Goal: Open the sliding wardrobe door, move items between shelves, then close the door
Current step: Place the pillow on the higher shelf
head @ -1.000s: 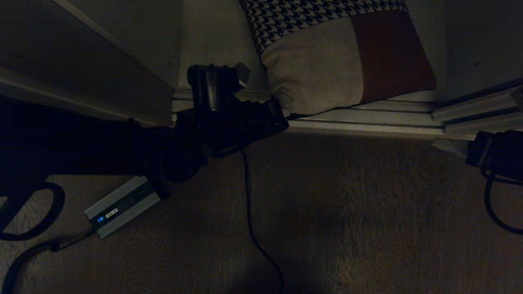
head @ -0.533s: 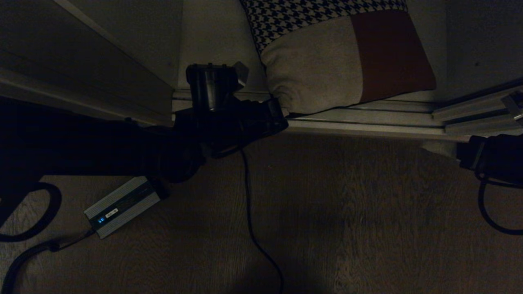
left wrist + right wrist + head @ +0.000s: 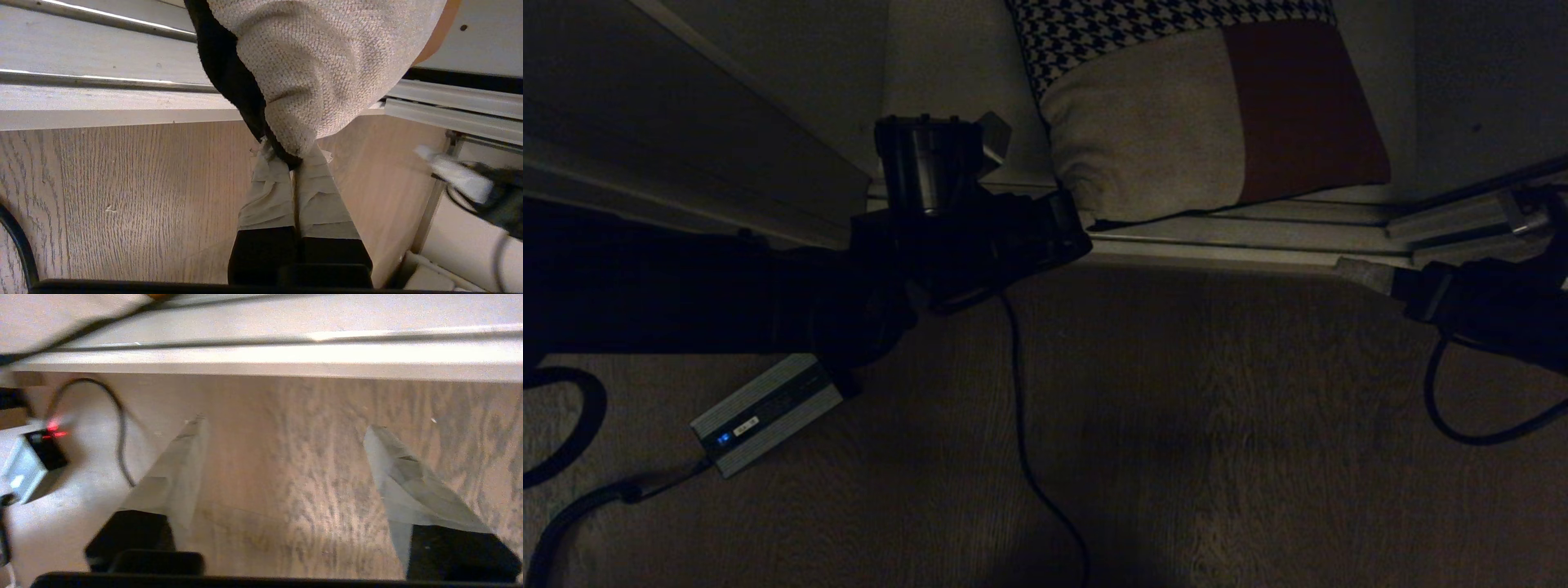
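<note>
The left tool (image 3: 295, 163) is closed on the near left corner of the cushion (image 3: 1176, 122), which lies on the lowest shelf (image 3: 956, 73). The right tool (image 3: 286, 428) stands open and empty over the floor (image 3: 1217, 425), farther from the cushion, near its right side.

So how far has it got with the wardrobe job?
Done: the wardrobe stands open, with the door slid aside. In hand: the left gripper is shut on a corner of the cushion, which lies on the bottom shelf and overhangs the floor track. The right gripper is open over the wooden floor, holding nothing. Left: placing the cushion and closing the door.
</note>
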`<state>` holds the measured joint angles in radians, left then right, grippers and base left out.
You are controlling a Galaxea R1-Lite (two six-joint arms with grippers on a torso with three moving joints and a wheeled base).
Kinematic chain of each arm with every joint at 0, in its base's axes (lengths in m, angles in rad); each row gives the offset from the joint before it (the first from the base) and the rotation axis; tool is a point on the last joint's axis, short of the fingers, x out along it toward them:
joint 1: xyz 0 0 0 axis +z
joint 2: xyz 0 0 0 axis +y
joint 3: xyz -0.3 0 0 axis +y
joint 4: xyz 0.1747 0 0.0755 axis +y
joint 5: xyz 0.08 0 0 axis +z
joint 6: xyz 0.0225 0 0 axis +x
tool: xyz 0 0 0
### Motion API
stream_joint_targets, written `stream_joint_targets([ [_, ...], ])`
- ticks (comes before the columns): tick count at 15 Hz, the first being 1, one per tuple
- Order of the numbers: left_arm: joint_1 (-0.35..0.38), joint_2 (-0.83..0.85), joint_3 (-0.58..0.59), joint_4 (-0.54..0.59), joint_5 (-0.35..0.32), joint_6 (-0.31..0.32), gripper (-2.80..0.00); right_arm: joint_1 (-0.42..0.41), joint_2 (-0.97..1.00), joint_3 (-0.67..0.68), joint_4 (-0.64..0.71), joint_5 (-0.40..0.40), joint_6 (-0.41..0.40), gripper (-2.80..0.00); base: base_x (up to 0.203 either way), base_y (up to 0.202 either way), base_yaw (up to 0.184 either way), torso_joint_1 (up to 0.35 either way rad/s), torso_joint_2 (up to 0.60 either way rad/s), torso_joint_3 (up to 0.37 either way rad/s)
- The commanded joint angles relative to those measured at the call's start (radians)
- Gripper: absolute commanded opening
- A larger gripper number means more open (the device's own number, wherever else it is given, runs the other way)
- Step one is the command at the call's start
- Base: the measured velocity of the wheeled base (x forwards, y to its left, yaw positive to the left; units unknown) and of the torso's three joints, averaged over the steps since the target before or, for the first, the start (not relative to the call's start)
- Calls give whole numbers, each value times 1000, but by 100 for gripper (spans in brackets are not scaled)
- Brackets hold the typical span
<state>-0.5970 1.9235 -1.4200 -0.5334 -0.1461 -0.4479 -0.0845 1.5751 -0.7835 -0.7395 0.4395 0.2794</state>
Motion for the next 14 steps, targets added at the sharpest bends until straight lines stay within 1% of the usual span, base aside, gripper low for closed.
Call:
stream_joint_targets([
  [1, -1, -2, 0, -5, -1, -3, -280, 0, 56, -7, -12, -5, 1, 0, 0, 0, 0, 0, 0, 0],
  [2, -3, -1, 0, -5, -3, -3, -280, 0, 84, -13, -32, -9, 1, 0, 0, 0, 0, 0, 0, 0],
  [4, -7, 0, 2, -5, -2, -3, -280, 0, 145, -34, -131, -11, 6, 0, 0, 0, 0, 0, 0, 0],
  [5, -7, -1, 5, -3, -3, -2, -280, 0, 160, -47, -158, -10, 10, 0, 0, 0, 0, 0, 0, 0],
  [7, -9, -5, 15, -5, -3, -3, -280, 1, 166, -78, -160, -8, 26, 0, 0, 0, 0, 0, 0, 0],
  [9, -12, -8, 23, -5, -3, -3, -280, -3, 158, -129, -164, -9, 95, 0, 0, 0, 0, 0, 0, 0],
  [12, -23, -11, 18, -5, -3, -3, -280, -46, 175, -164, -207, -6, 127, 0, 0, 0, 0, 0, 0, 0],
  [14, -33, -11, 21, -3, -2, -3, -280, -54, 194, -192, -216, -3, 179, 0, 0, 0, 0, 0, 0, 0],
])
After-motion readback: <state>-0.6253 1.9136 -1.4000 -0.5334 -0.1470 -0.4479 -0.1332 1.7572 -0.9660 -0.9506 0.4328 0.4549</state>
